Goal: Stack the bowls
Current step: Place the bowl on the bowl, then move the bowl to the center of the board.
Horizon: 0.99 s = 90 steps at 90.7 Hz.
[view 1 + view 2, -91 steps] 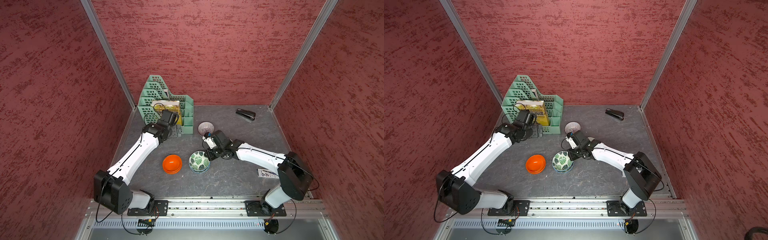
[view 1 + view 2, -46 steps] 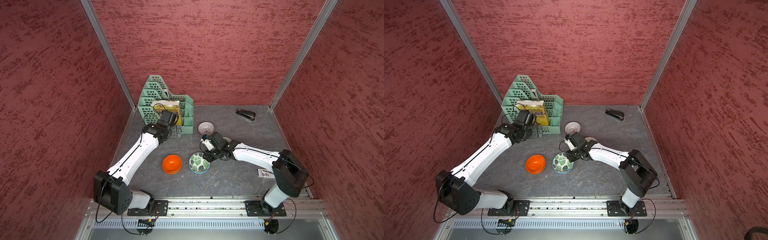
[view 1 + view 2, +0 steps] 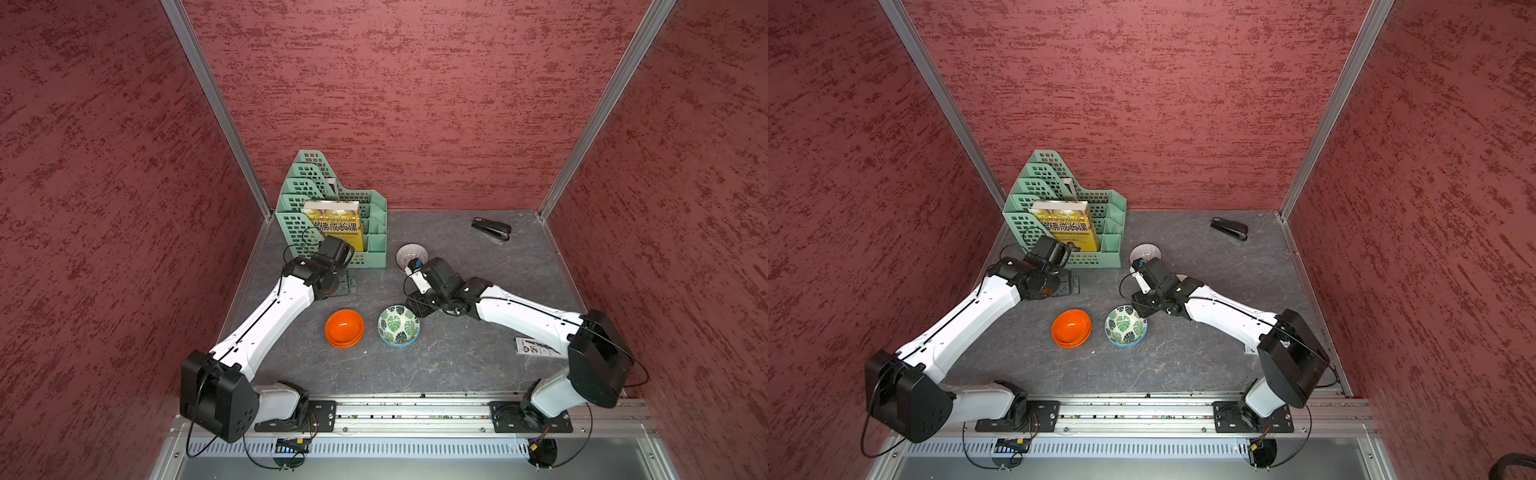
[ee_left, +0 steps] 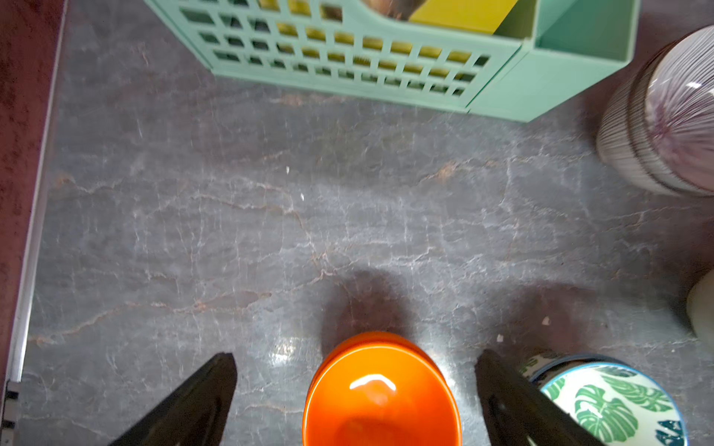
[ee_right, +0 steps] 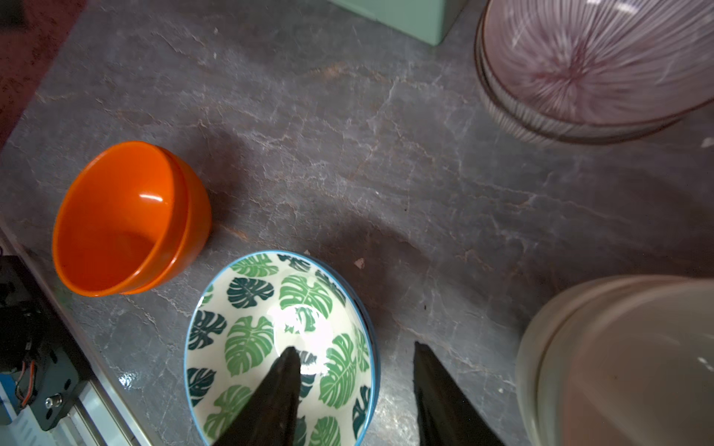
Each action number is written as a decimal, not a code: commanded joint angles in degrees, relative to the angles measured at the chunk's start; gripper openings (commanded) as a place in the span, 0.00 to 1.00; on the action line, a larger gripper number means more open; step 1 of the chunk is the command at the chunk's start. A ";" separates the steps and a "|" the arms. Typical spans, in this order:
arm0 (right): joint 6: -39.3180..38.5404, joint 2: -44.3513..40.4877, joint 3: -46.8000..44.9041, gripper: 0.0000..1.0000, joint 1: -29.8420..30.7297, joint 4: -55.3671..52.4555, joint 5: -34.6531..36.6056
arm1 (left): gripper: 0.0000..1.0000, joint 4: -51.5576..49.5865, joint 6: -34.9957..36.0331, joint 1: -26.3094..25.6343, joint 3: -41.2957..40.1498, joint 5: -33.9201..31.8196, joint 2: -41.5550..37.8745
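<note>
Right wrist view shows four nested pairs on the desk: orange bowls, leaf bowls, lined bowls, cream bowls. The right gripper, half open, straddles the leaf bowls' rim and holds nothing; the left gripper is wide open, empty. Stacking seems unfinished.

Mottled red walls enclose a grey veined tabletop — aluminium corner posts.

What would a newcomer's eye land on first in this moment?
The glossy orange bowls, nested at the middle of the table, beside the leaf-patterned bowls. Next, the mint-green desk organizer holding a yellow book in the far left corner. The right gripper straddles the leaf-patterned bowls' rim, jaws apart.
</note>
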 commanded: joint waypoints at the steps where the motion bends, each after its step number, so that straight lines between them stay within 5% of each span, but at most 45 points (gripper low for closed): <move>1: -2.99 -2.24 3.93 0.51 0.09 -0.81 2.70 | 0.98 -4.38 -3.43 0.72 -2.85 3.53 -1.84; 27: -4.87 0.62 6.07 0.51 -0.80 1.74 1.08 | 0.94 -7.69 -12.15 0.56 -12.35 11.70 -5.99; 54: -5.46 0.50 5.10 0.50 -1.34 2.60 -0.44 | 0.91 -2.89 -20.00 -0.31 -17.63 10.72 -4.59; 90: -5.32 -1.68 3.55 0.50 -1.80 3.16 -1.02 | 0.70 4.54 -21.98 -0.33 -21.01 8.86 -1.21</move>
